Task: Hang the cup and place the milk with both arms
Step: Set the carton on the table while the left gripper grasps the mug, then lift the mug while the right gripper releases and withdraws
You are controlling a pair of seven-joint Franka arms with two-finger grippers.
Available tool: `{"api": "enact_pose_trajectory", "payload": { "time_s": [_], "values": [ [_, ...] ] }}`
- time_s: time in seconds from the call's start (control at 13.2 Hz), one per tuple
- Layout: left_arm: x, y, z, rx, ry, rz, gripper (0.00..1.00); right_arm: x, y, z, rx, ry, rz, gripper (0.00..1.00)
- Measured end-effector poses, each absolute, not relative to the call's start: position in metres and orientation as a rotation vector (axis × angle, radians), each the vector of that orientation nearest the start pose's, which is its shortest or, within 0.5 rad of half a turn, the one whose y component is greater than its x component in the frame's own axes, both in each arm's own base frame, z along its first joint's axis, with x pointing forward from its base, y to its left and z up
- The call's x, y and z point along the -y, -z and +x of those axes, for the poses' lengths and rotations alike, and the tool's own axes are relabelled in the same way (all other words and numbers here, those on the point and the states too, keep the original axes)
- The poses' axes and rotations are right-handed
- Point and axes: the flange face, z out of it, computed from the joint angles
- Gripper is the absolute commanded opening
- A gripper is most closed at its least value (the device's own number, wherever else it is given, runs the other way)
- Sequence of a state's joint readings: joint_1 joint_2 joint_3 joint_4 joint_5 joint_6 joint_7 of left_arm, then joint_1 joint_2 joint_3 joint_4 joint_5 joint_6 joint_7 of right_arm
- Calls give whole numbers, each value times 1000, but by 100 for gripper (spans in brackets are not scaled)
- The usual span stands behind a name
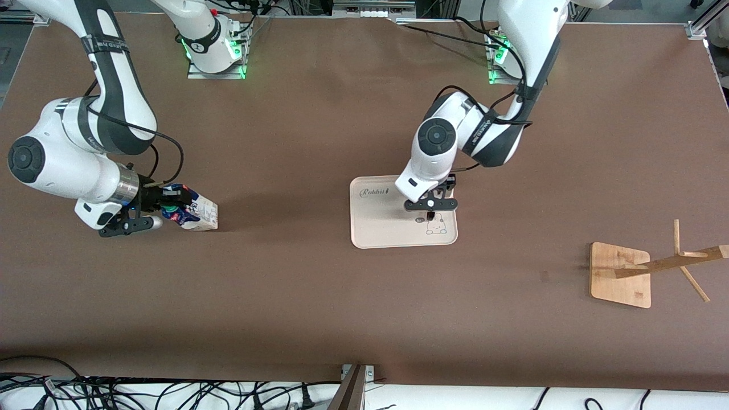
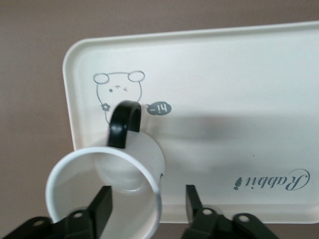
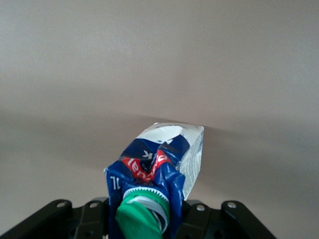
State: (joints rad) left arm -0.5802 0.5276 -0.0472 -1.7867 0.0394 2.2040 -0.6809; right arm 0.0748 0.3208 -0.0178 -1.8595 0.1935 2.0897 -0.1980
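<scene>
The white cup stands on the cream tray beside its bear drawing, with its black handle toward the drawing. My left gripper is open, still above the cup, one finger over the cup's mouth and the other just outside its wall. In the front view the left gripper hides the cup over the tray. My right gripper is shut on the gable top of the blue and white milk carton, which is tilted low over the table toward the right arm's end. Its green cap sits between the jaws.
A wooden cup rack with a slanted post and pegs stands toward the left arm's end, nearer to the front camera than the tray. Cables lie along the table's front edge.
</scene>
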Motion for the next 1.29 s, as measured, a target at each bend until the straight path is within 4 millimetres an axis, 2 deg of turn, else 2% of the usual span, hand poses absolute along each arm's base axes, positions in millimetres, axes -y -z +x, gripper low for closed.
{"api": "enact_pose_trajectory", "payload": {
  "time_s": [0.15,0.3,0.38,0.53,0.68,0.83,0.98,1.06,1.14,1.21,1.29],
  "values": [
    [378,-238,522,46,-136,-3063,15,-44,-326,615,217,-110,-2972,29],
    [376,-228,523,50,-141,-3059,4,-43,-321,614,212,-97,-2976,62],
    [376,-226,523,49,-144,-3058,0,-43,-322,614,211,-94,-2977,100],
    [376,-225,523,50,-140,-3060,0,-43,-322,614,197,-95,-2978,100],
    [378,-237,529,55,-107,-3076,0,-44,-324,615,148,-88,-2982,100],
    [375,-275,541,78,-47,-3099,0,-45,-338,620,134,-68,-2981,100],
    [354,-338,560,143,-44,-3084,0,-46,-368,624,128,-84,-2973,100],
    [333,-374,573,181,-57,-3072,0,-46,-388,626,129,-88,-2970,100],
    [302,-409,589,188,-74,-3065,0,-42,-408,626,127,-84,-2967,100],
    [267,-439,607,179,-81,-3066,0,-38,-429,623,127,-80,-2969,100],
    [233,-461,622,165,-74,-3073,0,-34,-446,619,129,-69,-2976,100]
  ]
}}
